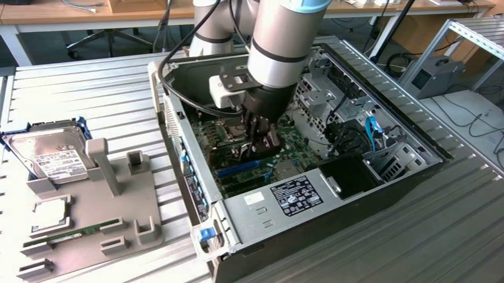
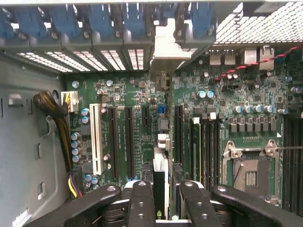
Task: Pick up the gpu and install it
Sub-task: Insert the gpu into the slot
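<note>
GPU point(image 2: 161, 182) sits edge-on between my end effector point(image 2: 163, 201) fingers, gripped, above the motherboard point(image 2: 137, 99) inside the open computer case point(image 1: 260, 221); a hard drive point(image 1: 49, 158) rests in the desk's holder point(image 1: 118, 230).

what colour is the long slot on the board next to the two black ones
White slot, standing beside the black slots on the green board; the wrist view shows it best.
</note>
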